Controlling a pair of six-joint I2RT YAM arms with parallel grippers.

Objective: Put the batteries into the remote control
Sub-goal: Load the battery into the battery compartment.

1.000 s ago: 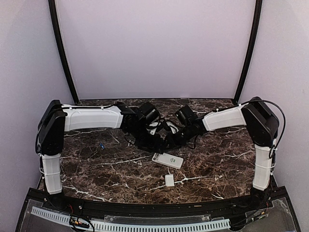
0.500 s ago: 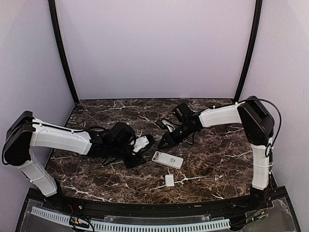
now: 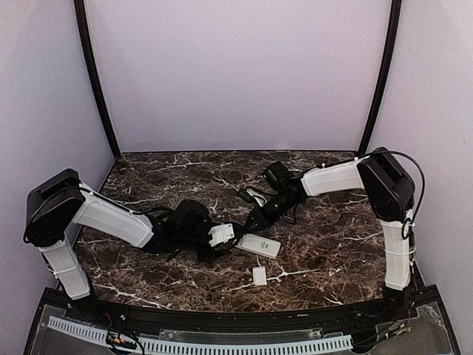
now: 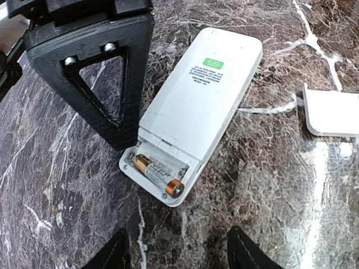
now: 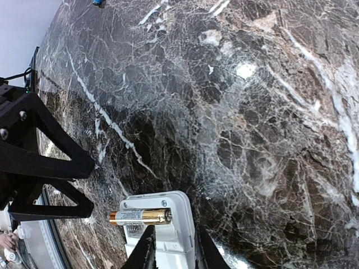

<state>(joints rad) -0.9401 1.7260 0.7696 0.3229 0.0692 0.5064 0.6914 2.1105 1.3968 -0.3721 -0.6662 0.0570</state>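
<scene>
Marble tabletop (image 4: pixel 269 185) bears white plastic remote control (image 4: pixel 202 95), cylindrical tan battery (image 4: pixel 159 172) not yet seated; left fingers (image 4: pixel 245 253) wide, right fingers (image 5: pixel 145 255) narrow.

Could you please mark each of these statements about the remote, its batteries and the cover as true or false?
1. The remote control lies with its battery compartment open. True.
2. Two batteries sit in that compartment. False: only one battery shows there.
3. The small white cover is clipped onto the remote. False: it lies apart from it on the table.
4. The left gripper is open and holds nothing. True.
5. A green ECO label shows on the remote's upturned side. True.
</scene>
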